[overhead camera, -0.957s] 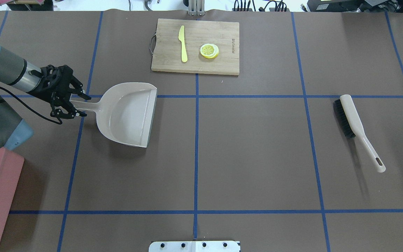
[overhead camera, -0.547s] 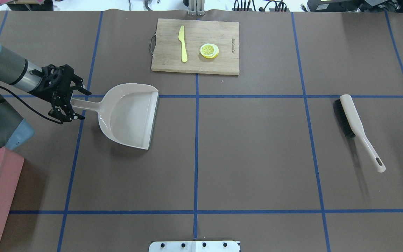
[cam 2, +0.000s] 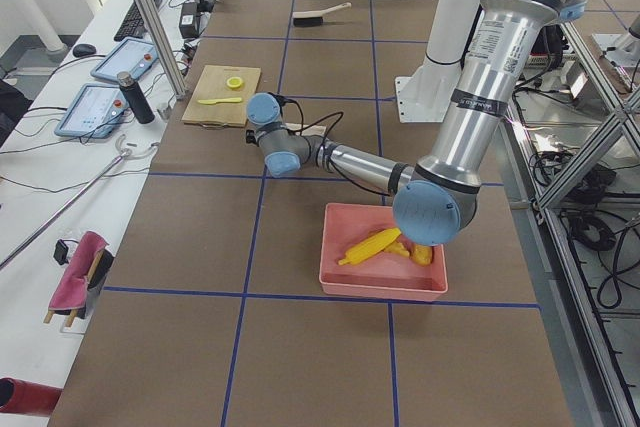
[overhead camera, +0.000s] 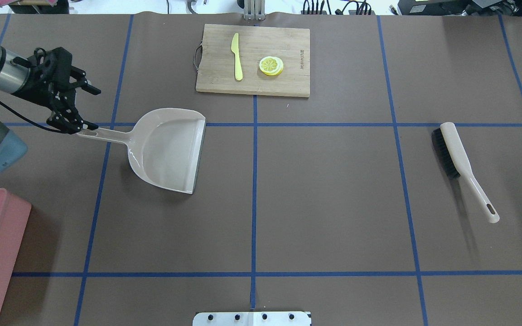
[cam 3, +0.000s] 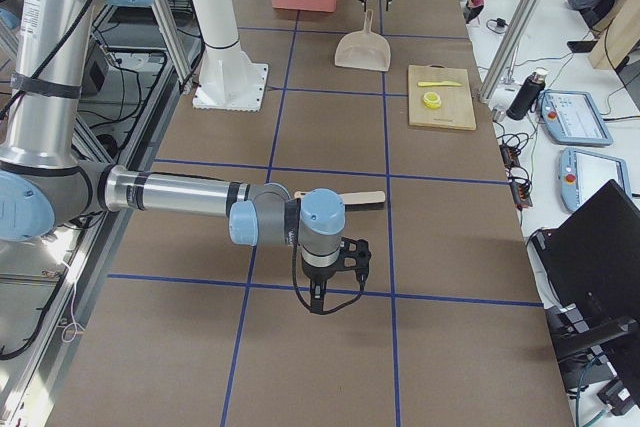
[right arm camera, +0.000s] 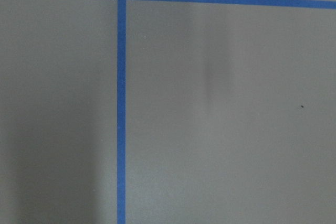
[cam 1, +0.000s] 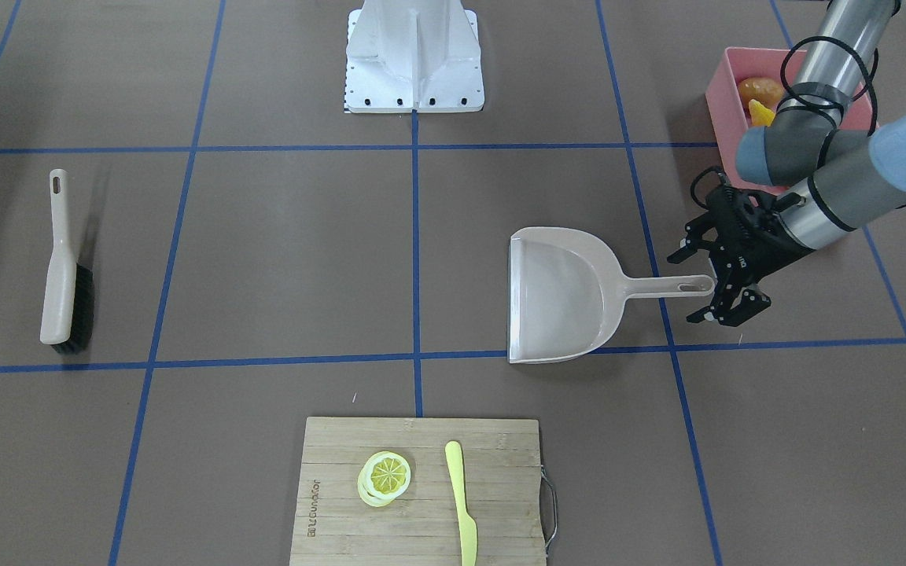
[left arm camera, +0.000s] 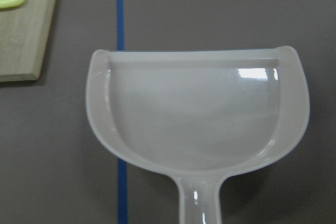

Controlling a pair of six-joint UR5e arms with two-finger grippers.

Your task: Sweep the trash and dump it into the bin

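The pink bin (overhead camera: pixel 2 244) stands at the near left table edge. In the exterior left view the bin (cam 2: pixel 340 272) holds the yellow corn cob (cam 2: pixel 372 243) and an orange-tan piece (cam 2: pixel 421 254); I cannot tell potato from ginger. The empty beige dustpan (overhead camera: pixel 170 149) lies flat on the table. My left gripper (overhead camera: pixel 88 108) is open and empty, its fingers spread just behind the handle end (cam 1: pixel 693 286). My right gripper (cam 3: pixel 325 302) shows only in the exterior right view, low over bare table; it is open.
A beige hand brush (overhead camera: pixel 458 154) lies at the right. A wooden cutting board (overhead camera: pixel 288 81) at the far middle carries a yellow-green knife (overhead camera: pixel 236 56) and a lemon slice (overhead camera: pixel 271 65). The robot base (cam 1: pixel 415 55) stands at the near edge.
My left gripper has come off the dustpan handle and drawn back toward the far left. The dustpan has shifted slightly and now lies still. The brush has not moved.
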